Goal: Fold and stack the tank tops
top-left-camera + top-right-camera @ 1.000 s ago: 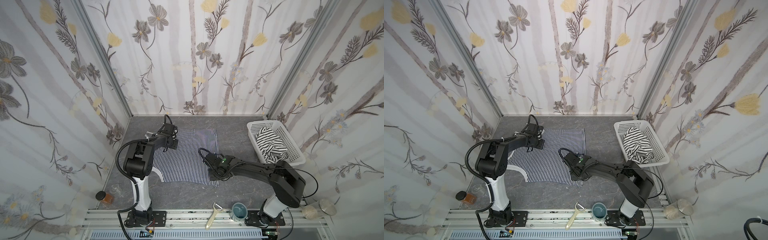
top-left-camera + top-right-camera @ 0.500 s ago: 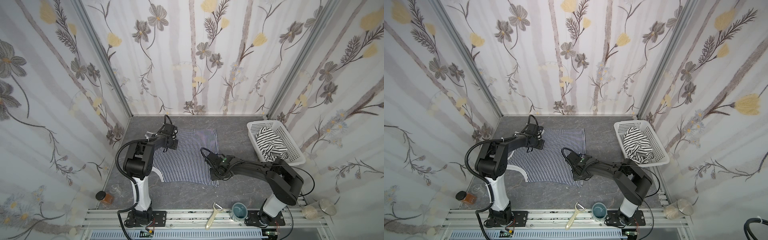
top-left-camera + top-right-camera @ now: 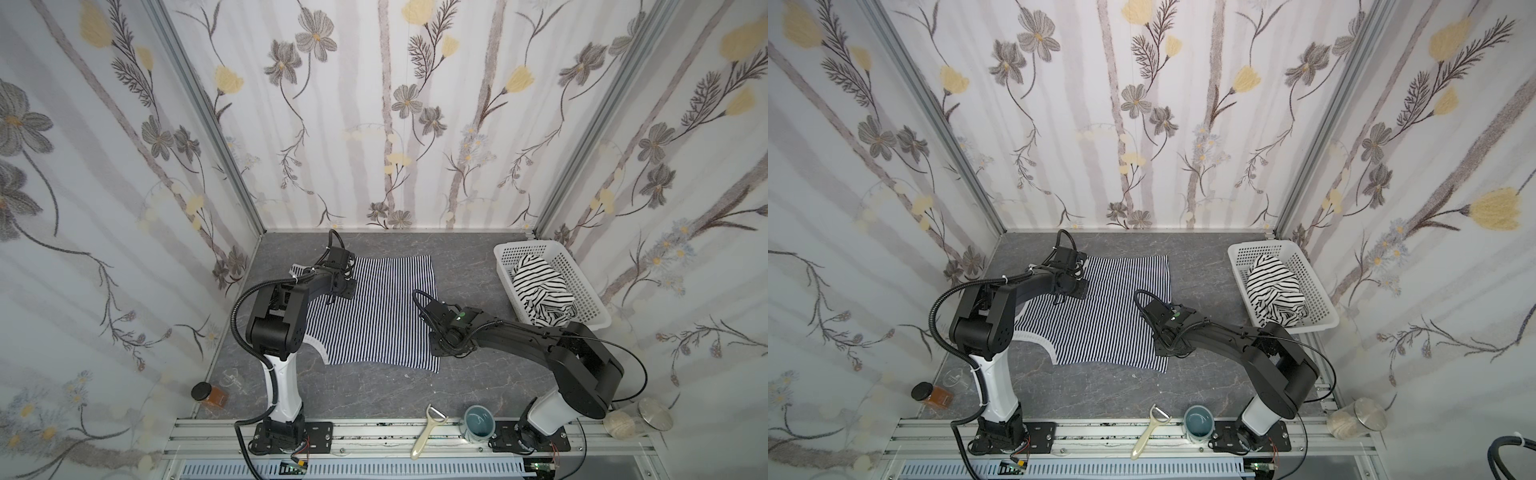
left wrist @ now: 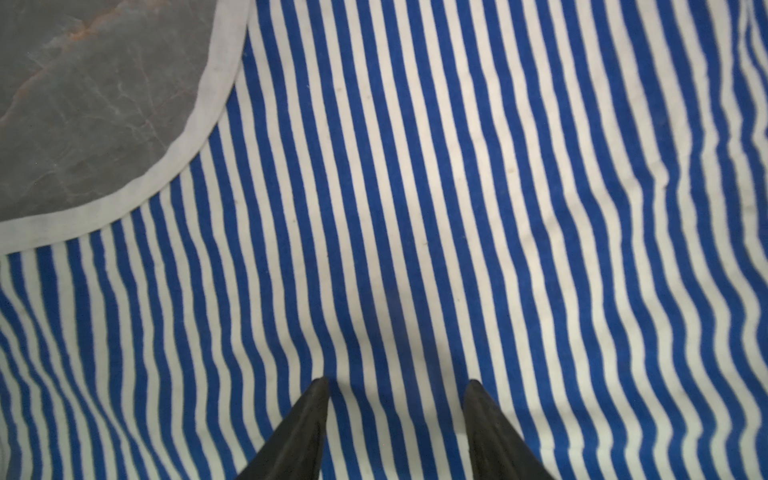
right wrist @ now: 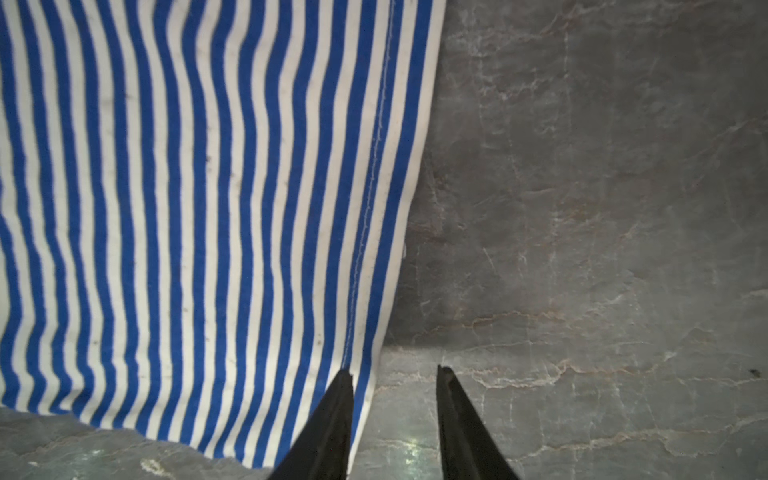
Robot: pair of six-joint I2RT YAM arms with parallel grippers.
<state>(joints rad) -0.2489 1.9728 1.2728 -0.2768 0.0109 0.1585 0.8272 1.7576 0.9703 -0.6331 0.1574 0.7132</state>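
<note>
Change is slight: the right claw point(image 5: 395, 370) has nudged outward across the hem of the fine-striped tank top point(image 3: 374, 316), fingers apart and gripping nothing, and the garment lies flat on the tabletop point(image 3: 374, 399) as before. The left claw point(image 4: 397, 381) stands parted on it. The wider-striped tank top point(image 3: 540, 291) sits in the basket point(image 3: 582, 286), so folding appears unstarted.

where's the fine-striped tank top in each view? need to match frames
Top view: fine-striped tank top spread flat mid-way across the grey marble tabletop.
Top view: same spot, spread flat.
Left wrist: fills most of the picture, white armhole trim curving past bare tabletop.
Right wrist: covers about half the picture, stitched hem beside bare tabletop.
Shared landmark: the grey marble tabletop, bordering the top in all four.
</note>
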